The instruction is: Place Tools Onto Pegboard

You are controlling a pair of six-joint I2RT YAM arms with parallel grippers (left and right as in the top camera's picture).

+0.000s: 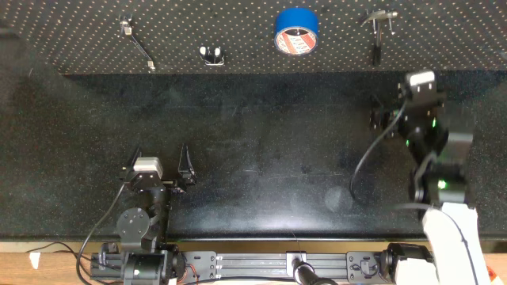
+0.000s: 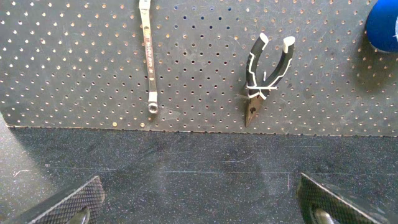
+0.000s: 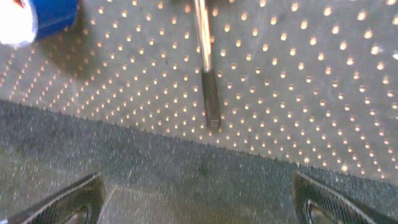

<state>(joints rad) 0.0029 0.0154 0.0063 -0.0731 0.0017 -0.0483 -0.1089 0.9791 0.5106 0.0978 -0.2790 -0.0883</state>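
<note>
Left pincer (image 2: pixel 199 205) is spread over the counter (image 2: pixel 186 158). Right pincer (image 3: pixel 198 200) is spread near the pegboard (image 3: pixel 311 93), facing the hanging hammer (image 3: pixel 210 93).

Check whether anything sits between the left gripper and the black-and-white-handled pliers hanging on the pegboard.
Nothing visible does. Only bare dark speckled tabletop lies between the left gripper, jaws open, and the black-and-white-handled pliers hanging on the perforated pegboard.
</note>
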